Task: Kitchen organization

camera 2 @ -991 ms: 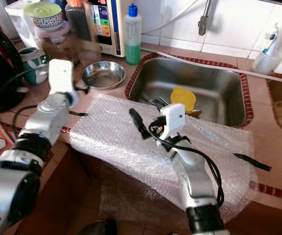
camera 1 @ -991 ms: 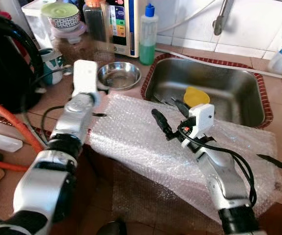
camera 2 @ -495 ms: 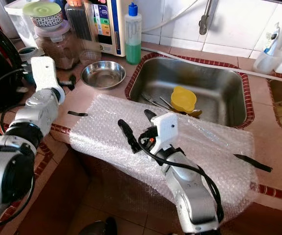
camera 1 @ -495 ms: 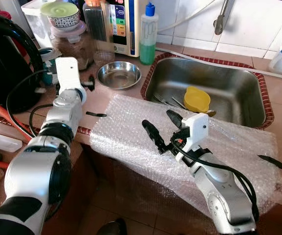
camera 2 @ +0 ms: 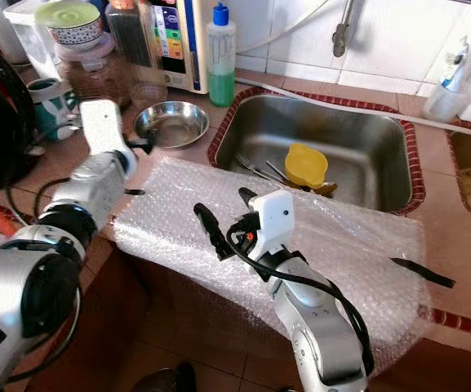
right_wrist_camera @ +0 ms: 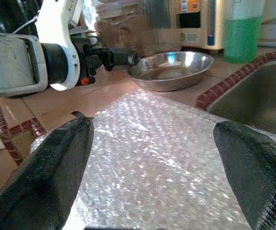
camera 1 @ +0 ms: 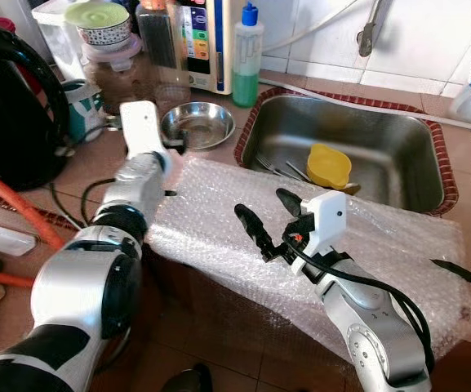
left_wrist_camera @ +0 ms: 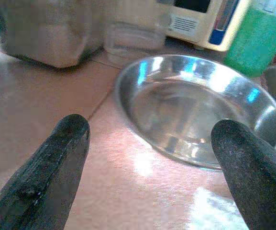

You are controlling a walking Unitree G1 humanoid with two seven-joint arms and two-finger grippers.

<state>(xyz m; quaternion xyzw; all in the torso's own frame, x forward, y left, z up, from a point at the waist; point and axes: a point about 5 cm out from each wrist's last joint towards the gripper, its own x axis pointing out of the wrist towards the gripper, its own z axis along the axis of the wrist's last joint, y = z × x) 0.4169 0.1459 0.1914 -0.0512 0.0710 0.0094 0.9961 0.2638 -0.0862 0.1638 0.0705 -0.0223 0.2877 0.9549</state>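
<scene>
The left tool point(left_wrist_camera: 147, 158) is spread wide with nothing between its black fingers point(left_wrist_camera: 56, 167), low over the tabletop point(camera 1: 96, 163) just beside the steel bowl point(camera 1: 197, 124), which sits apart from the tips, empty and upright. The right tool point(camera 1: 269, 219) is also spread wide and holds nothing (one finger reaches toward the bowl, the other toward the sink), hovering over the bubble wrap point(camera 1: 382, 245) that lies on the tabletop near the bowl and hangs over the front edge. Beyond the bowl, against the wall, stand a green soap bottle point(camera 1: 246, 57), a cream appliance point(camera 1: 202, 41) and a clear jar point(camera 1: 125, 69) with a patterned bowl point(camera 1: 100, 24) on its lid. The sink point(camera 1: 398, 139) lies to the right of the steel bowl and holds a yellow cup point(camera 1: 329, 166) and some cutlery point(camera 1: 280, 170). On the far side of the bowl from the sink a large black appliance point(camera 1: 11, 106) stands.
</scene>
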